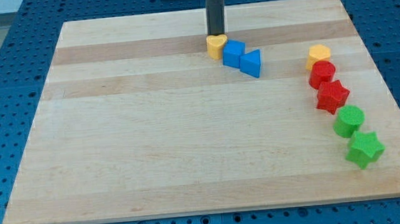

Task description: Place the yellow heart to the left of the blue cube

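My tip [217,36] rests at the far edge of the small yellow heart-shaped block [215,47], touching it or just short of touching; I cannot tell which. The rig has no jaws, only the straight dark rod, so there is nothing to report as apart or together.

The yellow heart sits far on the pale wooden desk [153,151], a little right of centre, touching the left side of the blue cube [233,53]. A second blue block, wedge-like [251,63], touches the cube's near right side. Well apart on the right runs a curved row: a yellow hexagonal block [318,54], a red round block [321,73], a red star [332,96], a green round block [349,121] and a green star [364,148].

I judge the placement essentially done: the heart already lies left of the cube. The next move, if any, calls for a small corrective nudge only, without shoving the cube out of line.
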Robot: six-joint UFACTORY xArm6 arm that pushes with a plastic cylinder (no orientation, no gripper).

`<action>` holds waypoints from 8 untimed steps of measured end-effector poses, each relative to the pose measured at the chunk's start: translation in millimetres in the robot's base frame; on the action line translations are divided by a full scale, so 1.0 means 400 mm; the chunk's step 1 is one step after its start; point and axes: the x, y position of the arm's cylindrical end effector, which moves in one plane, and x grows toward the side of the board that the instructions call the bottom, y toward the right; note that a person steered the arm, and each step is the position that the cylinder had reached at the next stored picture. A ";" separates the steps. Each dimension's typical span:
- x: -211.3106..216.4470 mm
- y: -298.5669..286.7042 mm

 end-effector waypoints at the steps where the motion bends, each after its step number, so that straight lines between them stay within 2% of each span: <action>1: 0.009 -0.007; 8: 0.045 -0.014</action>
